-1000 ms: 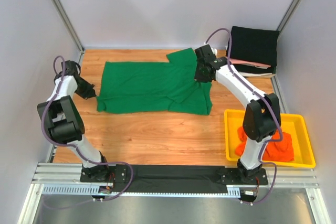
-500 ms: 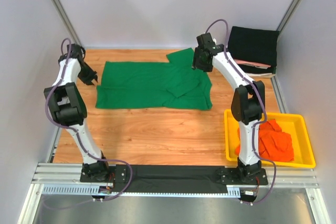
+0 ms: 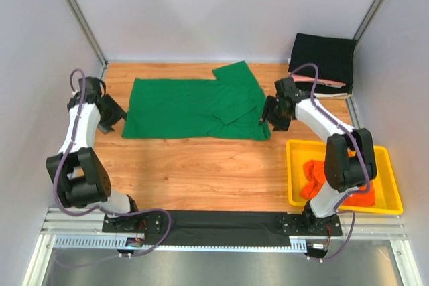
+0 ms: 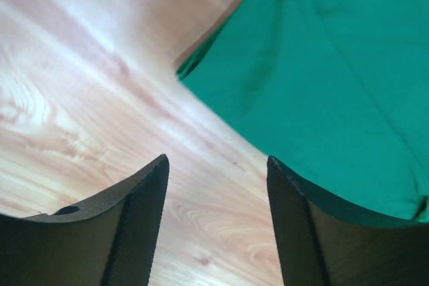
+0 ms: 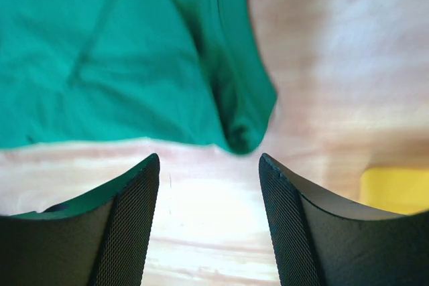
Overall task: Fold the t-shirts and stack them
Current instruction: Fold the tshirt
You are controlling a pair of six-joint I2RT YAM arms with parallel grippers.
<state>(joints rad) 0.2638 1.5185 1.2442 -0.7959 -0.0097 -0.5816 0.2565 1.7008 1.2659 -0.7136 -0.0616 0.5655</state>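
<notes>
A green t-shirt lies spread on the wooden table, folded partly over itself, with a sleeve sticking out at the top right. My left gripper hovers just off the shirt's left edge, open and empty; in the left wrist view the green t-shirt fills the upper right, beyond the left gripper. My right gripper sits at the shirt's right edge, open and empty. In the right wrist view the green t-shirt's corner lies just ahead of the right gripper.
A folded black t-shirt rests on other folded cloth at the back right corner. A yellow tray at the front right holds crumpled orange t-shirts. Grey walls enclose the table on three sides.
Both grippers have opened and let go of the green shirt. The left arm rose a little, just off the shirt's left edge; the right arm swung down to the shirt's right side.
</notes>
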